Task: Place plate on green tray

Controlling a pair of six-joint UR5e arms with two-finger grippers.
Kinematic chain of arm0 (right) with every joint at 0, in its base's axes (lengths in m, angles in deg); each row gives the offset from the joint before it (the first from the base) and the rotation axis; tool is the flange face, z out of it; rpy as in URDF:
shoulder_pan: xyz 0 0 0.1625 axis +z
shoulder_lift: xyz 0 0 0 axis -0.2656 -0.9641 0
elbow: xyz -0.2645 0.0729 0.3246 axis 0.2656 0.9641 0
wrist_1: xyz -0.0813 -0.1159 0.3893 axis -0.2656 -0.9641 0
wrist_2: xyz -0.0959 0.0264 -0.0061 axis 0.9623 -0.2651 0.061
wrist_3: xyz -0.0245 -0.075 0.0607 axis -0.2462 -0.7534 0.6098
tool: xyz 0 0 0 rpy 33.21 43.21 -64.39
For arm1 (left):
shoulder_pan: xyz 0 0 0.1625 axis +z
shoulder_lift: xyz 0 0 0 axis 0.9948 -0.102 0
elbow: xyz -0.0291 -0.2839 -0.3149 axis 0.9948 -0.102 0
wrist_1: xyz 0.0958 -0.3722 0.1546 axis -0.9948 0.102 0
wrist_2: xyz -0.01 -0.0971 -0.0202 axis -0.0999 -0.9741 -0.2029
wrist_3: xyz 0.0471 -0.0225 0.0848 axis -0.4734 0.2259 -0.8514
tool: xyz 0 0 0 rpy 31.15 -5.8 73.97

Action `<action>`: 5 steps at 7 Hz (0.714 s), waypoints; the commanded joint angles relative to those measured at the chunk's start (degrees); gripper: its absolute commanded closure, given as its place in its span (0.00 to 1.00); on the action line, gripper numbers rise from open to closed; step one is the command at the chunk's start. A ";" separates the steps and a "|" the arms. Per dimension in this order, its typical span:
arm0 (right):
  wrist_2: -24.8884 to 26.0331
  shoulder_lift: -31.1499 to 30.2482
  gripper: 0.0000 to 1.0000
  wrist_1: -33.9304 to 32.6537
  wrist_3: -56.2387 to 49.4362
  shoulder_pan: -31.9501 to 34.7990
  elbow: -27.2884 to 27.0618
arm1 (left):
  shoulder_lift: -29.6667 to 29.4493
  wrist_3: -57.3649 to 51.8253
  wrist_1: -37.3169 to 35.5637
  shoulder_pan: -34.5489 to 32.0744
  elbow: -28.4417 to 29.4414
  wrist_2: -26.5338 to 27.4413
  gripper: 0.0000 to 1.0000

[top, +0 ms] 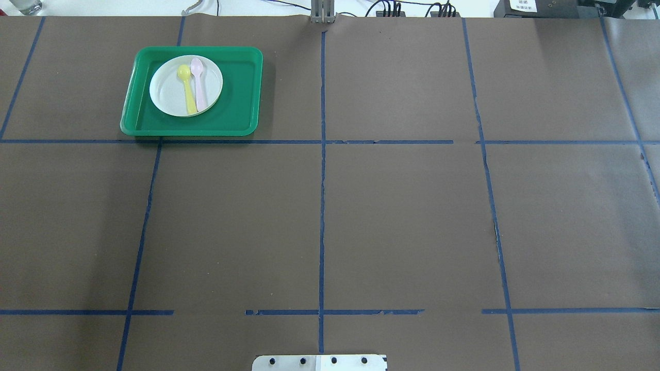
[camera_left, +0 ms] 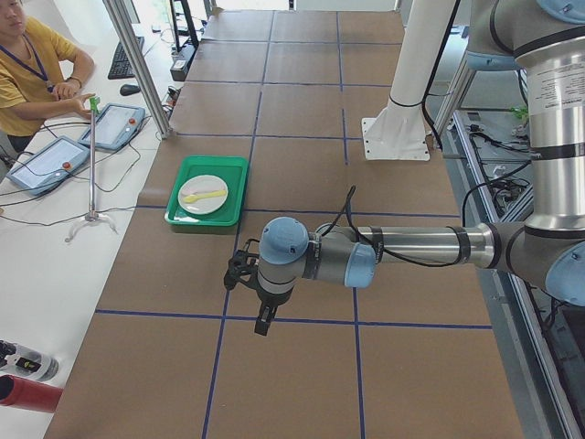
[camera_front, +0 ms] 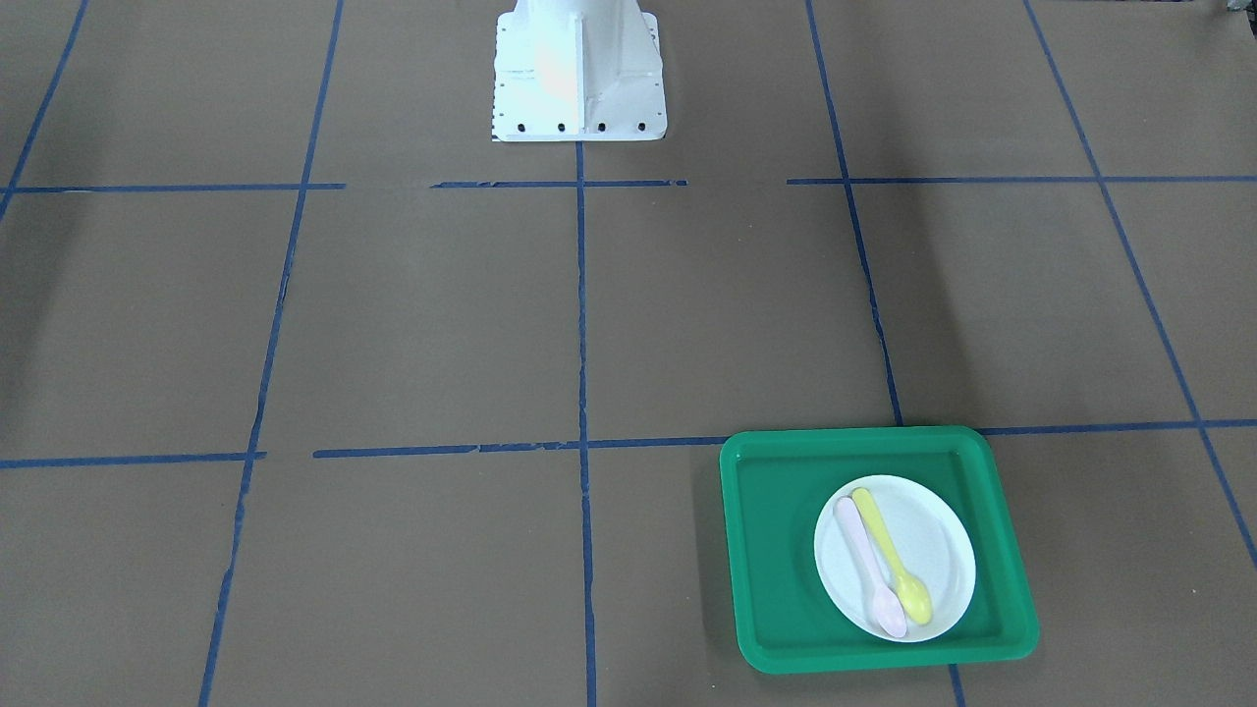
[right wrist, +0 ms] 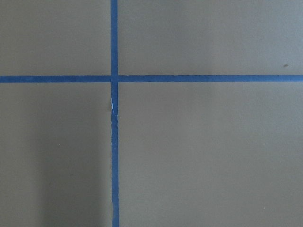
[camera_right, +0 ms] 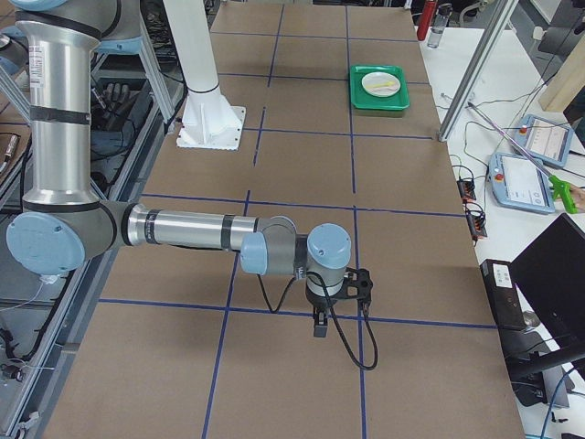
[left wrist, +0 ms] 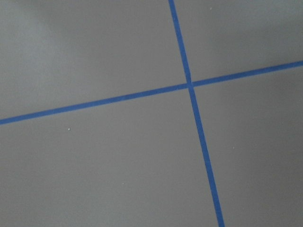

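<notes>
The small white plate [camera_front: 945, 550] lies inside the green tray [camera_front: 776, 550], slightly toward one side of it. A pale pink spoon [camera_front: 864, 565] and a yellow spoon [camera_front: 889, 552] lie side by side on the plate. In the overhead view the tray [top: 240, 93] with the plate [top: 167, 87] sits at the far left. My left gripper [camera_left: 264, 319] hangs over bare table, well away from the tray [camera_left: 239, 183]. My right gripper [camera_right: 319, 324] hangs over bare table at the opposite end from the tray [camera_right: 361, 96]. I cannot tell whether either is open or shut.
The white robot pedestal [camera_front: 579, 69] stands at the table's middle edge. Blue tape lines [top: 322, 206] grid the brown table. An operator [camera_left: 27, 64], teach pendants [camera_left: 50, 165] and a thin stand [camera_left: 91, 183] are beside the table near the tray. Bottles [camera_left: 27, 389] lie nearby.
</notes>
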 commanded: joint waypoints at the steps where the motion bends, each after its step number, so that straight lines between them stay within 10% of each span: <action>1: 0.00 0.00 0.00 0.00 -0.04 0.00 -0.04 | -0.24 0.00 -1.50 0.02 0.11 0.16 0.00; 5: 0.00 0.00 0.00 0.00 -0.04 0.00 -0.04 | 0.02 0.00 -1.68 -0.07 0.02 0.07 0.00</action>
